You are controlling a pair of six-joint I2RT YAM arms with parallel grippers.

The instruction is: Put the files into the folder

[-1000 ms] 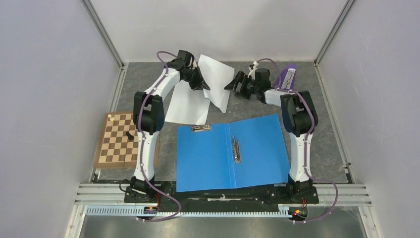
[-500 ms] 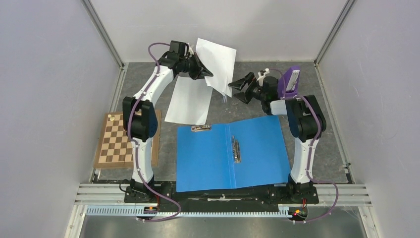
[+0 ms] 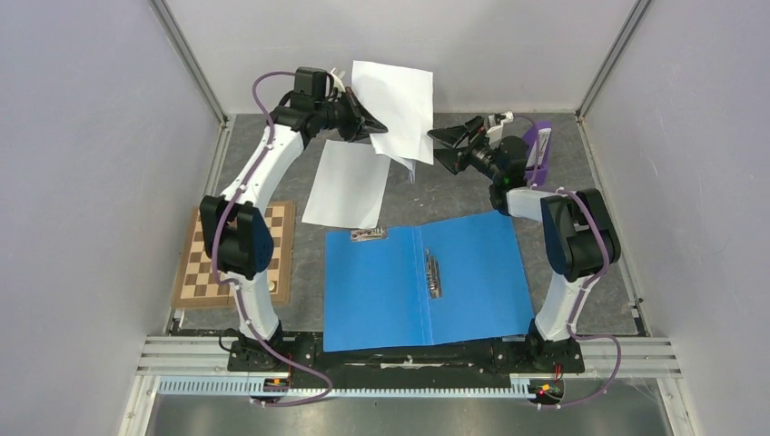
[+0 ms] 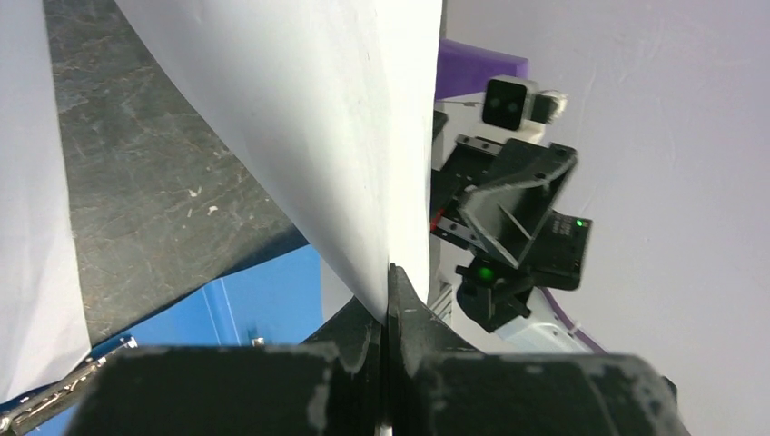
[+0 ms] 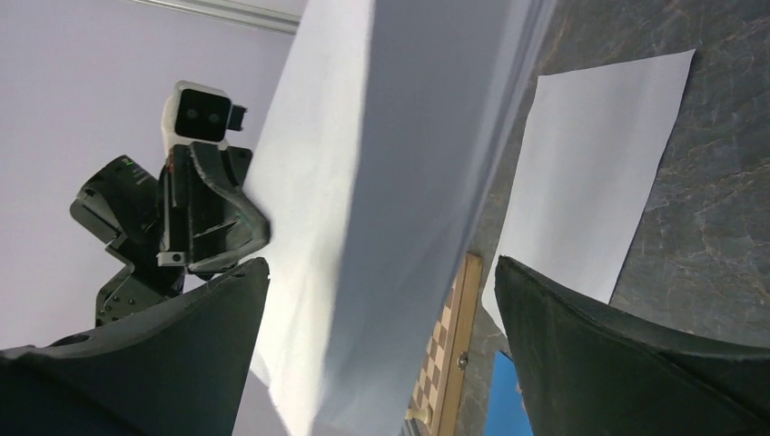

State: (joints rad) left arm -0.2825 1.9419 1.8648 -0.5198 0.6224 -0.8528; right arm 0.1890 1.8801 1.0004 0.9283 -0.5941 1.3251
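My left gripper (image 3: pixel 370 127) is shut on a white sheet of paper (image 3: pixel 396 107) and holds it up in the air at the back of the table; in the left wrist view the sheet (image 4: pixel 327 127) rises from my closed jaws (image 4: pixel 386 295). My right gripper (image 3: pixel 445 145) is open, its jaws to either side of the sheet's right edge (image 5: pixel 399 182), not touching. A second sheet (image 3: pixel 347 184) lies flat on the table. The blue folder (image 3: pixel 381 291) lies open near the front, its metal clip (image 3: pixel 434 272) at the spine.
A brown chessboard (image 3: pixel 209 268) lies at the left under the left arm. A purple object (image 3: pixel 538 141) stands at the back right behind the right gripper. A small metal clip (image 3: pixel 368 235) rests on the folder's top left edge. Grey walls enclose the table.
My left gripper has lifted the sheet higher and toward the back. My right gripper has risen, swung right and now brackets the sheet's edge.
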